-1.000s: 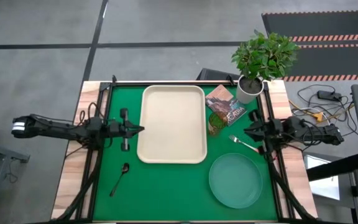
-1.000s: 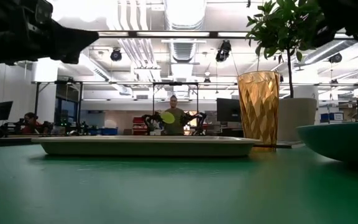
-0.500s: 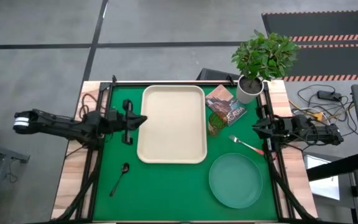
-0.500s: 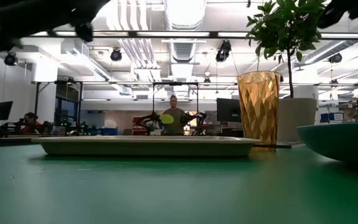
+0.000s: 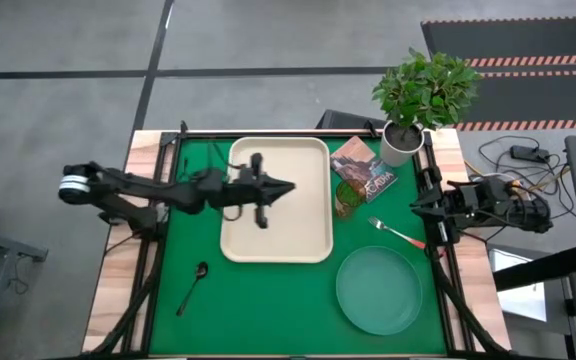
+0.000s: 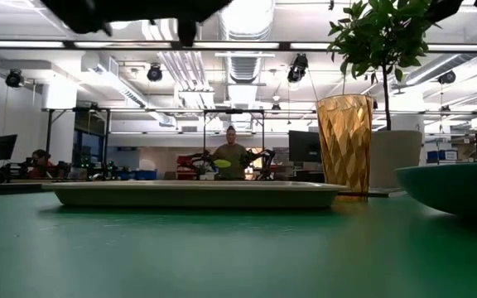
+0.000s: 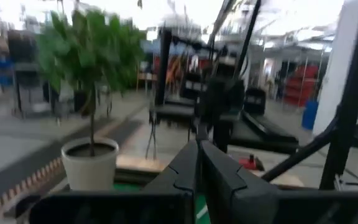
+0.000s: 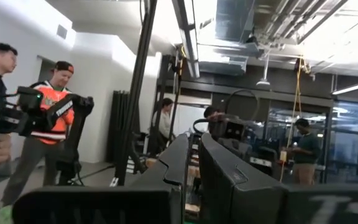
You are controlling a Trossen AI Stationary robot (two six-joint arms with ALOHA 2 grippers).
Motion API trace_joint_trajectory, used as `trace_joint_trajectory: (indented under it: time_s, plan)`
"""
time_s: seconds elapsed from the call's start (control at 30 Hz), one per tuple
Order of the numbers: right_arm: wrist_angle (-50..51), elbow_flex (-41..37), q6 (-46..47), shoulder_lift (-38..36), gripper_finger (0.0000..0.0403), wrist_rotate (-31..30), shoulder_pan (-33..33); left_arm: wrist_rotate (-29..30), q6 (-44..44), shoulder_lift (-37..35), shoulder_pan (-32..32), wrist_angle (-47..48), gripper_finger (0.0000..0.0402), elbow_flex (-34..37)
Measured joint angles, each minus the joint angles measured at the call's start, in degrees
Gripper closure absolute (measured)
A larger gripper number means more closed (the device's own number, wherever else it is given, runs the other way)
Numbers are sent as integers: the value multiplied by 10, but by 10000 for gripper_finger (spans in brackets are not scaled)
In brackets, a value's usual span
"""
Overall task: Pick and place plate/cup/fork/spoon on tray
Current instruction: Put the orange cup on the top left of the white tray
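The tray (image 5: 276,200) lay empty at the middle of the green table (image 5: 268,300), long side running away from the front edge, so nothing had been loaded yet. Out over it reached the left gripper (image 5: 286,187), fingers pressed together with nothing between them, pointing across toward the cup side; judging by that line, the cup (image 5: 346,197) looked the likely first pick. The amber cup stood upright just off the tray's right rim, just in front of a picture card (image 5: 366,170) that lay flat. That card and the white pot of the potted plant (image 5: 400,143) right behind would crowd any grasp there, and the leaves overhung that corner.

The fork (image 5: 391,231) lay slanted on the cloth between cup and plate (image 5: 379,290), near the right gripper (image 5: 415,209), which waited at the table's right edge, fingers closed and empty. The teal plate sat front right, apart from the tray. The spoon (image 5: 192,286) lay alone front left, well clear of everything. In the low view people (image 6: 231,157) stood far back in the room, well off the table.
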State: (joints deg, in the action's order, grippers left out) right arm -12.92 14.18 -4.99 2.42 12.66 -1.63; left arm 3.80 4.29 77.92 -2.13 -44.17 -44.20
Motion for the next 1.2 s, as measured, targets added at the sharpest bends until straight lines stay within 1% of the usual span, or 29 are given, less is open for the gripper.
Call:
trace_joint_trajectory:
  time_s: [0.17, 0.37, 0.47, 0.57, 0.7, 0.83, 0.93, 1.03, 1.1, 1.2]
  plan:
    - [7, 4, -7, 0, 376, 0, 0, 0, 28, 67, 1, 114, 402, -99]
    - [7, 9, -16, 0, 376, -1, 0, 0, 20, 139, 8, 298, 402, -234]
    - [12, 13, -15, 0, 376, -1, 0, 0, 13, 168, 11, 374, 402, -283]
    - [24, 14, -15, 0, 376, -2, 0, -7, 8, 194, 12, 391, 402, -310]
    - [24, 15, -16, 0, 376, -2, 0, -17, -6, 231, 12, 388, 402, -344]
    - [21, 15, -16, 0, 376, -5, 0, -20, -25, 272, 12, 387, 402, -390]
    - [21, 15, -14, 0, 376, -6, 0, -37, -46, 303, 14, 394, 402, -430]
    - [23, 15, -10, 0, 376, -6, 0, -46, -50, 324, 14, 451, 402, -478]
    - [24, 15, -10, 0, 376, -6, 0, -45, -52, 332, 14, 516, 402, -518]
    - [24, 15, -11, 0, 376, -6, 0, -26, -74, 335, 14, 602, 402, -569]
